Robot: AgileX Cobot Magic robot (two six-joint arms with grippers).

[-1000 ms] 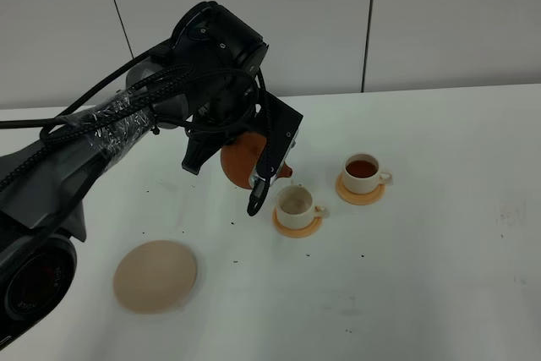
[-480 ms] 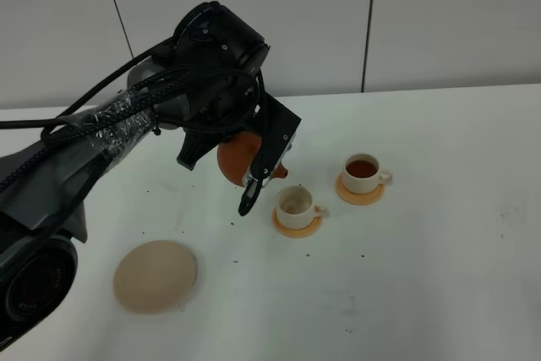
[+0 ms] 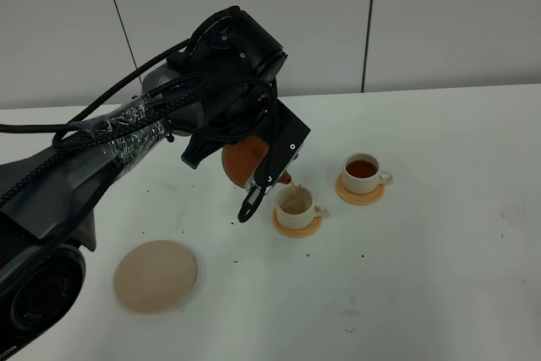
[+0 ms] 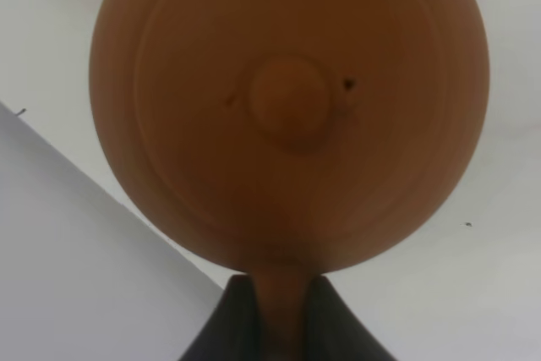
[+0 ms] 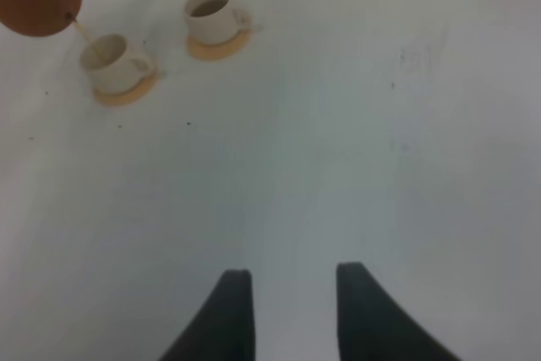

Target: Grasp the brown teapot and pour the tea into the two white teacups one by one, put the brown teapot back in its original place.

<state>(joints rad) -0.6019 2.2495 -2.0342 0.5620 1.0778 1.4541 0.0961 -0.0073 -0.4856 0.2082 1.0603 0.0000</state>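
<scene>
At frame centre the left fingers (image 3: 229, 127) grasp the brown teapot (image 3: 239, 158), tilted over the near white teacup (image 3: 297, 205), tea (image 3: 293, 185) streaming into it. The right fingers (image 5: 235, 310) stand released above the counter (image 5: 380, 166).

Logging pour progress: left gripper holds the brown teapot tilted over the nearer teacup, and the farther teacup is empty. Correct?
Not quite: the farther teacup holds dark tea, as the exterior high view shows. The rest stands: the left gripper holds the brown teapot tilted over the nearer teacup.
</scene>
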